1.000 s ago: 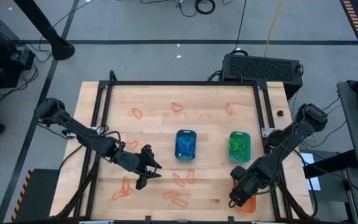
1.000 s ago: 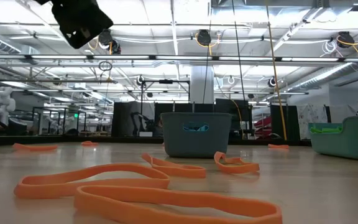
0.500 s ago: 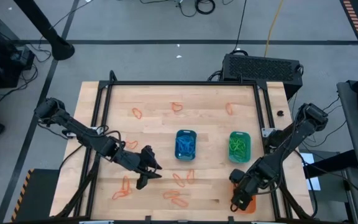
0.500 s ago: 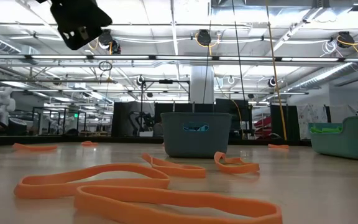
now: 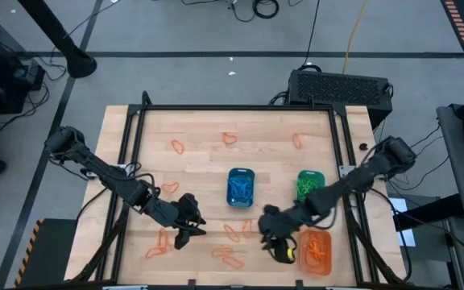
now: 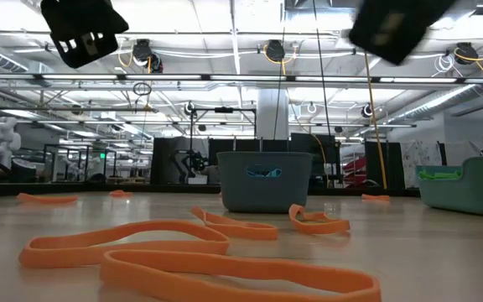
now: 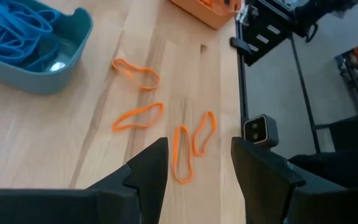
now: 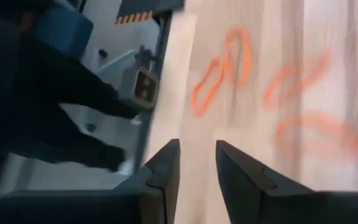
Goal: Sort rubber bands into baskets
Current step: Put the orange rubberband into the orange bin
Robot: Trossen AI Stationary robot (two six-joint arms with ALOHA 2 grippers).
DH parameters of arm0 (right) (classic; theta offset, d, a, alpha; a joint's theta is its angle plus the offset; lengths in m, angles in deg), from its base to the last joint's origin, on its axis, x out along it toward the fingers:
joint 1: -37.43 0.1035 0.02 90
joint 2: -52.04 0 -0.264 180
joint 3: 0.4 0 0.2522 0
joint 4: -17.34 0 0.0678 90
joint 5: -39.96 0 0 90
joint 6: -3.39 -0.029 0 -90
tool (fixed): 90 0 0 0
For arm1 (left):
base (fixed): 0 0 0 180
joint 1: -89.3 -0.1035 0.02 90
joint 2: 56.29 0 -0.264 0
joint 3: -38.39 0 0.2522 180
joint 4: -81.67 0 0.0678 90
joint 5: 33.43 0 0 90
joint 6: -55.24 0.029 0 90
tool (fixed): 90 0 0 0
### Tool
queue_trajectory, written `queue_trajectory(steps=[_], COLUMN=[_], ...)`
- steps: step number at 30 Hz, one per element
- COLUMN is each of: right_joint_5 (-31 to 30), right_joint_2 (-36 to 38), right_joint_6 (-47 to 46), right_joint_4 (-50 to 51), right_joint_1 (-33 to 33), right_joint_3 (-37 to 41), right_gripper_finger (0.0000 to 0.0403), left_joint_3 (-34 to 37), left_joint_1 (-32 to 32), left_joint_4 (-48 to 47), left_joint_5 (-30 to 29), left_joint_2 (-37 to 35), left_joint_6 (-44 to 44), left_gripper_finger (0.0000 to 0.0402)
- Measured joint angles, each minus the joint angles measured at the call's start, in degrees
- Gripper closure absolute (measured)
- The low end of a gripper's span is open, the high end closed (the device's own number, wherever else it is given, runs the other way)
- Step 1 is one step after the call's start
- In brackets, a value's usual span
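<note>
Right gripper, jaws slightly apart and empty, has swung left from the orange basket toward loose orange bands at near centre, likely next pick; left gripper open, waiting near-left.

Both arms were dark, jointed and slender; thin cables ran along the left arm; the right arm ended in blocky black fingers.

Orange rubber bands lie loose — baskets stand upright.
</note>
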Motion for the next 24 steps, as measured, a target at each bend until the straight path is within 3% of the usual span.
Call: queue_trajectory(steps=[4, 13, 24], right_joint_5=[0.17, 0.21, 0.32], right_joint_2=[-4.64, -13.53, -24.73], right_joint_6=[17.01, 33.14, 50.85], right_joint_4=[-6.57, -6.51, 12.35], right_joint_1=[-3.49, -8.65, -11.39], right_joint_3=[0.0, -4.28, -19.05], right_gripper_finger=[0.0307, 0.0307, 0.0306], left_joint_3=[0.0, 0.0, 0.02], left_joint_1=[0.12, 1.9, 1.99], left_joint_4=[0.01, -0.03, -0.08], left_joint_5=[-1.11, -8.33, -10.94], left_joint_2=[0.0, 0.04, 0.04], left_joint_6=[-2.17, -3.8, -3.78], left_gripper_finger=[0.0219, 0.0219, 0.0219])
